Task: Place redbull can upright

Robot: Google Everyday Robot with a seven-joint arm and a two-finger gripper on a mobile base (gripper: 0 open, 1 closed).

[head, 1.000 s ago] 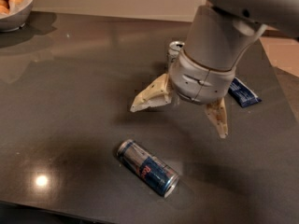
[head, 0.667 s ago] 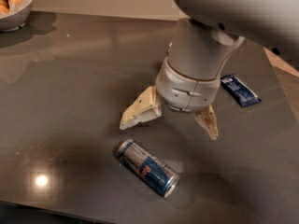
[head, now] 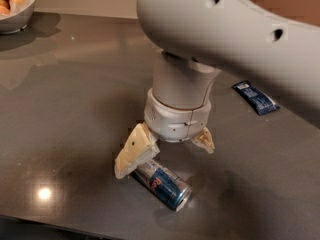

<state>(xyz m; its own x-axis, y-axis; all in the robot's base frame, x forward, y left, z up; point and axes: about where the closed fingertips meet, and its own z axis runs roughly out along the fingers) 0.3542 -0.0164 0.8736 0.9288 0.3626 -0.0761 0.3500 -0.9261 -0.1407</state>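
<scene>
The redbull can [head: 164, 184] lies on its side on the dark table [head: 70, 109], near the front edge, its silver end pointing to the lower right. My gripper [head: 165, 154] hangs just above the can, open, with one cream finger [head: 134, 151] over the can's left end and the other finger [head: 204, 141] behind it to the right. The jaws straddle the can without closing on it. The big white arm hides the table behind the gripper.
A flat blue packet [head: 256, 98] lies on the table at the right. A bowl [head: 15, 20] with orange-brown food stands at the far left corner. The table's front edge runs along the bottom of the view.
The gripper has moved forward and down, from behind the can to right over it. The can has not moved.
</scene>
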